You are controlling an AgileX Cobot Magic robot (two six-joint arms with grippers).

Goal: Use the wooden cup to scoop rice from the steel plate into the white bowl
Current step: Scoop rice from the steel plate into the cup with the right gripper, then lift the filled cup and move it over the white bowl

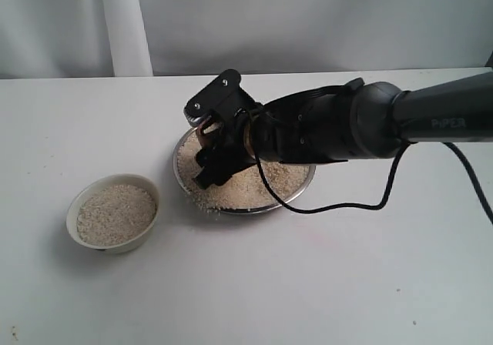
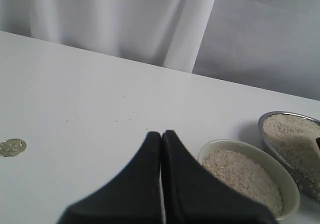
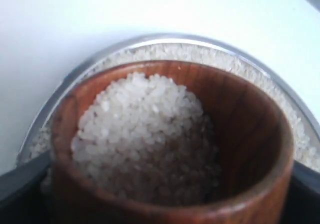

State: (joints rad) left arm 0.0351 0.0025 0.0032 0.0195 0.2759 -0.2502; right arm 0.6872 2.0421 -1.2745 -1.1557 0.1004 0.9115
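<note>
Leftmost, a small brass-coloured disc, coin-like, lies flat on the matte white counter; any marking on it is too small to read. The left gripper hangs over the counter with its smooth black fingers pressed together, holding nothing. Just past it, toward the counter's left edge, stands the white bowl, round, cream-glazed and thick-rimmed, filled almost level with dry, granular rice.

Near the counter's middle sits the steel plate, wide, shallow and shiny, with a thin raised rim. The rice spreads across it as a pale beige bed, and a few loose grains lie on the counter by its near rim. Over the plate's left part the right gripper is clamped on the wooden cup, one black finger on each side. The cup is glossy reddish-brown with visible grain, and rice is heaped inside it. Whether it touches the rice bed below I cannot tell.

Rightward runs the rounded black arm, which hides the plate's far-right rim and carries the grey lettering "PiPER". A black cable loops from it across the counter. White curtain folds hang behind the far edge.
</note>
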